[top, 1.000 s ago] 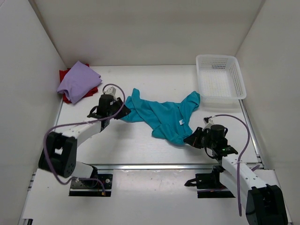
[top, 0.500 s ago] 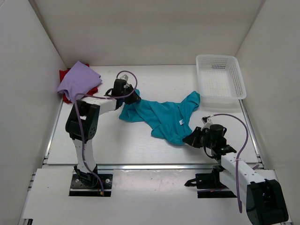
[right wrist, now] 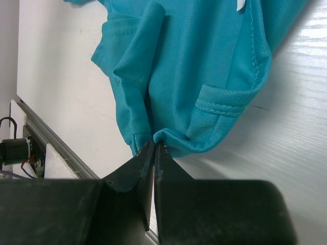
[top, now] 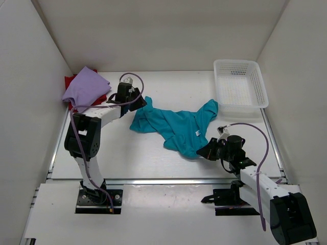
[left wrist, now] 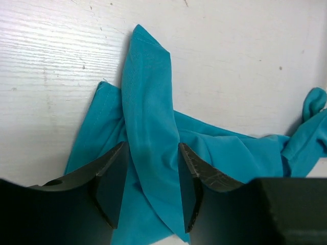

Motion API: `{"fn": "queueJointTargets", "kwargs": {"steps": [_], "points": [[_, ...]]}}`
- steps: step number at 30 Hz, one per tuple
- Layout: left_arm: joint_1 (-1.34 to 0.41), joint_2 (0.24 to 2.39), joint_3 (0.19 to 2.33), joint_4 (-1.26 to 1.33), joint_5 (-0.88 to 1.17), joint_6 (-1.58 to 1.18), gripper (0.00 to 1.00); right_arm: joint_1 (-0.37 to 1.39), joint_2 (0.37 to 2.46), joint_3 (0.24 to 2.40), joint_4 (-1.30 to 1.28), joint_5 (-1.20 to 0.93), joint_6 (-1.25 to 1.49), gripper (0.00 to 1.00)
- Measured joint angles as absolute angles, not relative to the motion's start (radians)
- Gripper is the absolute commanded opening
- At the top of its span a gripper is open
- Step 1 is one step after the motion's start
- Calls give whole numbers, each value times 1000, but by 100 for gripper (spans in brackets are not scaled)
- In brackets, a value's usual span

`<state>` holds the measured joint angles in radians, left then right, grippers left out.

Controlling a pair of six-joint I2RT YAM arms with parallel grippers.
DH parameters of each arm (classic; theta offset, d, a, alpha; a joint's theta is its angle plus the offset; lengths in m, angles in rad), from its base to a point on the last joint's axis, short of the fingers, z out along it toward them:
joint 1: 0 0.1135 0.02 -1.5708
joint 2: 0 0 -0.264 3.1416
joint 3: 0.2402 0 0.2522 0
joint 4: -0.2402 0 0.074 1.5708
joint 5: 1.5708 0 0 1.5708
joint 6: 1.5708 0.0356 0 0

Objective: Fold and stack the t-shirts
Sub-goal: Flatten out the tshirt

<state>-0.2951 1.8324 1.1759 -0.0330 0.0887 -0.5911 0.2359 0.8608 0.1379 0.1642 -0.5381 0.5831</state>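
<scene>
left gripper (top: 136, 104) has moved a little further off and now sits at the far-left tip of the teal shirt (top: 176, 125), with its arm reared up behind it. right gripper (top: 206, 151) has barely shifted.

the teal shirt lies rumpled in the middle of the table. its long axis runs on a slant from far left to near right, with one gripper at each end. in the left wrist view the jaws stand spread on either side of a narrow fold (left wrist: 150, 112) of cloth that points straight out from them. they are not visibly squeezing it, and the fold seems to rest on the table. in the right wrist view the jaws are pressed together and pinch the near hem (right wrist: 171, 139) of the teal shirt.

the lavender shirt (top: 86, 89) lies on the red shirt (top: 69, 81) in the far-left corner, well apart from the teal one.

judged from this, the teal shirt is not yet flat. the left gripper is the nearer one to the bunched far-left end, so it would need a fresh hold there to pull against the right gripper's pinch along that slanted axis.
</scene>
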Motion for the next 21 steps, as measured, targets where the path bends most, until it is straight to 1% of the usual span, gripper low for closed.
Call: {"fn": "queueJointTargets", "kwargs": {"steps": [3, 4, 5, 6, 7, 8, 9, 11, 17, 21], "points": [[-300, 1890, 1206, -43, 92, -590, 50, 235, 859, 138, 167, -540, 583, 0], [-303, 1909, 1209, -46, 94, -591, 45, 235, 856, 138, 165, -540, 583, 0], [-307, 1928, 1211, -54, 95, -591, 39, 234, 852, 138, 166, -541, 583, 0], [-310, 1941, 1211, -59, 96, -593, 35, 233, 847, 138, 166, -541, 583, 0], [-314, 1954, 1212, -68, 96, -590, 30, 231, 841, 138, 166, -542, 583, 0], [-318, 1964, 1213, -77, 96, -589, 19, 226, 835, 138, 166, -544, 583, 0], [-319, 1970, 1213, -82, 97, -590, 14, 226, 831, 138, 167, -545, 583, 0], [-321, 1972, 1213, -87, 97, -596, 0, 219, 823, 138, 166, -549, 583, 0], [-323, 1917, 1213, -143, 104, -581, 0, 207, 803, 132, 159, -548, 577, 0], [-323, 1747, 1223, -323, 92, -516, 0, 207, 777, 131, 133, -517, 572, 0]]}}
